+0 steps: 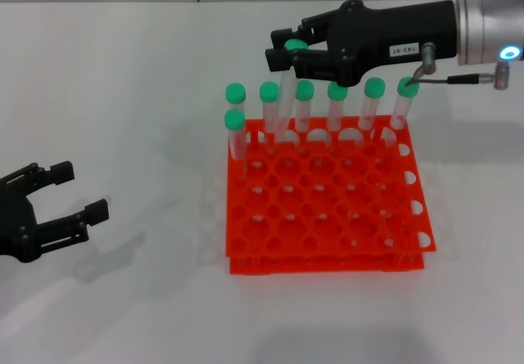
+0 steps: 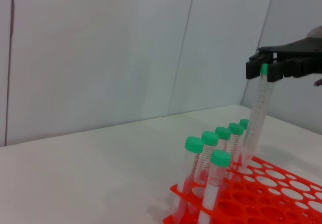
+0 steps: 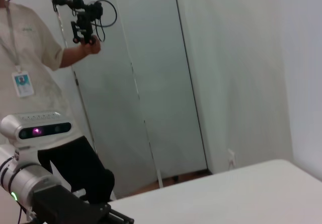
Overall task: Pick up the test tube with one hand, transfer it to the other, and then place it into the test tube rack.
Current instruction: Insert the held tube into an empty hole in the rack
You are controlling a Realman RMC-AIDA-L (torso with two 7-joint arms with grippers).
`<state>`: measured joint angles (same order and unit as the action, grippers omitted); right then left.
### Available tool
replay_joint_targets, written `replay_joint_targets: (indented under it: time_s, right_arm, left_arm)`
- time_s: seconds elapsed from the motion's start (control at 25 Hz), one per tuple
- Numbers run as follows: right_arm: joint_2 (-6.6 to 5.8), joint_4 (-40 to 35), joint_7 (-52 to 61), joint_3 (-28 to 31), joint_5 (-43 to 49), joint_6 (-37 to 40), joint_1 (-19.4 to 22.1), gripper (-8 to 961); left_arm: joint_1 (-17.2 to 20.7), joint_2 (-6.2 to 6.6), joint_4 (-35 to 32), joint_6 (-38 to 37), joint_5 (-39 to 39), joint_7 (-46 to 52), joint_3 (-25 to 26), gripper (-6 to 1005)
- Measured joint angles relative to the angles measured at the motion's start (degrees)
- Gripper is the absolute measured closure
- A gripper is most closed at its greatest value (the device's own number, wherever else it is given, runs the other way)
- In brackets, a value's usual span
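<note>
My right gripper (image 1: 286,50), black with a small white label, is shut on the green cap of the test tube (image 1: 284,94). It holds the tube upright over the back row of the orange-red rack (image 1: 327,217). The tube's lower end reaches the rack's top tier between two standing tubes. The left wrist view shows the same gripper (image 2: 264,69), the tube (image 2: 256,116) and the rack (image 2: 271,194). My left gripper (image 1: 79,190) is open and empty, low over the table, well left of the rack.
Several other green-capped tubes (image 1: 336,106) stand in the rack's back row, and one (image 1: 235,139) stands in the second row at the left corner. In the right wrist view a person (image 3: 35,58) stands behind my left arm (image 3: 30,183).
</note>
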<state>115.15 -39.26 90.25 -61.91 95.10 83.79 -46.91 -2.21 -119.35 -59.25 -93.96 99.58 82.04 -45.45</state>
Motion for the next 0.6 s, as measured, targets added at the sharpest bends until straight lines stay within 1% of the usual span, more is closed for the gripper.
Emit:
replay_joint_targets:
  time_s: [0.2, 0.36, 0.6]
  right_arm:
    - [0.05, -0.10, 1.52, -2.79, 0.01, -1.55, -0.54, 676]
    - [0.12, 0.07, 2.10, -3.08, 0.00, -2.13, -0.75, 675]
    - [0.25, -0.14, 2.81, -5.40, -0.48, -4.37, -0.73, 674]
  left_arm:
    - [0.00, -0.05, 2.22, 0.04, 0.00, -1.58, 0.13, 143]
    - [0.38, -0.10, 3.09, -0.11, 0.00, -2.84, 0.15, 144]
    - [1.28, 0.01, 4.71, -0.46, -0.09, -5.20, 0.18, 144]
